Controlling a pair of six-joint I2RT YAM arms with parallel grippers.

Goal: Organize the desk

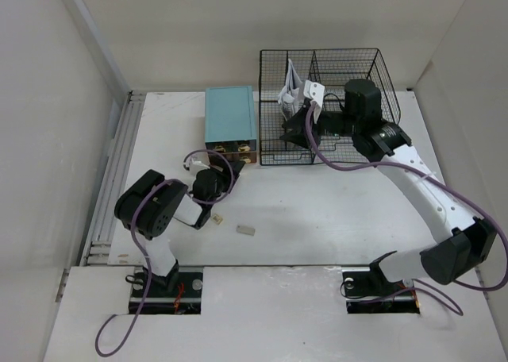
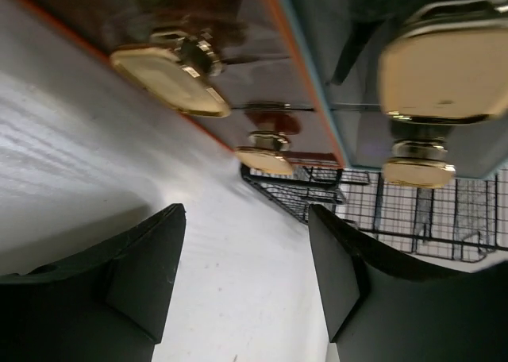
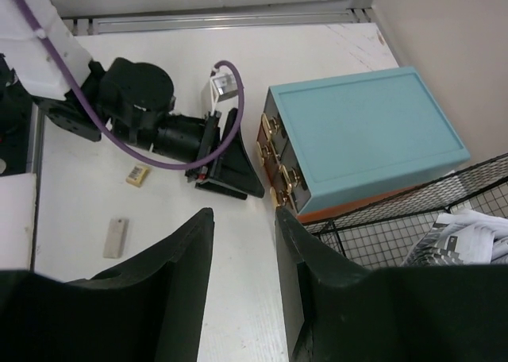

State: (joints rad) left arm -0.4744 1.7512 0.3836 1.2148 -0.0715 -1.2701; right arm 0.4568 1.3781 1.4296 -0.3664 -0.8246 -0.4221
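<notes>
The white desk (image 1: pixel 317 211) carries a teal-topped drawer box (image 1: pixel 230 116) beside a black wire-mesh rack (image 1: pixel 333 68), a small grey block (image 1: pixel 245 230) and a tan chip (image 1: pixel 215 218).

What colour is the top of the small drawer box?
The drawer box top is teal, seen best in the right wrist view.

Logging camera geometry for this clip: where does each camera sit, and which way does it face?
Top external: above, behind the bases, looking down on the desk; left arm and right arm show.
Left wrist: low over the desk, facing the drawer box; left pincer shows.
Right wrist: over the wire rack, looking down at the left arm; right pincer shows.
Shared: the drawer box, all views.
</notes>
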